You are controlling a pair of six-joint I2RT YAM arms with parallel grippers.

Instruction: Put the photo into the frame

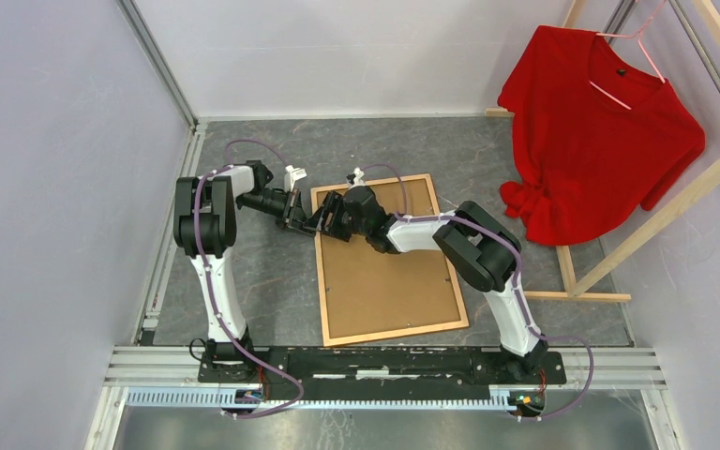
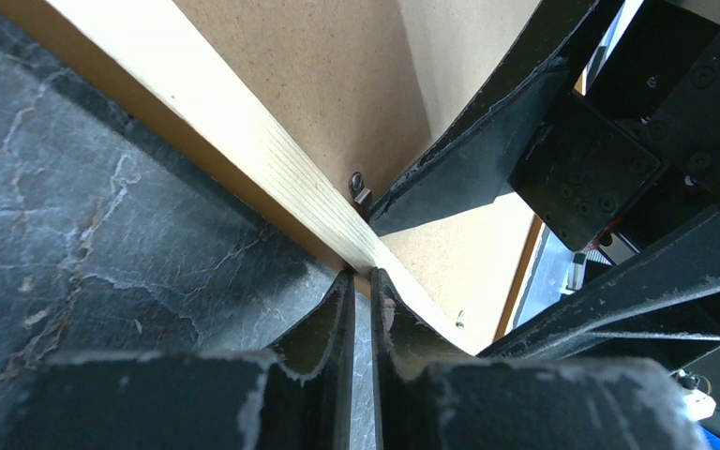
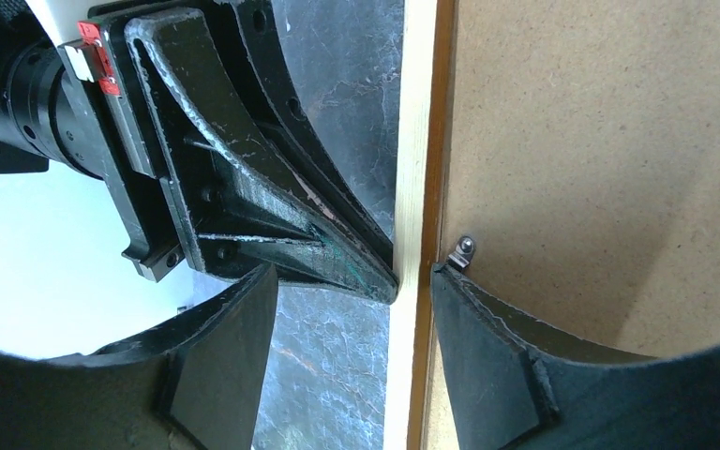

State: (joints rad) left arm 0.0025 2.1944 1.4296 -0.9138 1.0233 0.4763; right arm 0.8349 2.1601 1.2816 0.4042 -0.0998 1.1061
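I see the frame [image 1: 322,281] lying back-up on the table [image 1: 253,272], brown backing board [image 1: 384,281] inside. My left gripper [image 2: 363,277] is clenched empty, tips at the frame's left rail. My right gripper [image 3: 352,272] gapes astride that rail, one finger beside a metal tab [image 3: 464,248]. A red shirt [image 1: 600,122] on the clothes rack [image 1: 675,197] hangs well apart

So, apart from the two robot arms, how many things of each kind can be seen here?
frame: 1
backing board: 1
red shirt: 1
hanger: 1
wooden rack: 1
Total: 5
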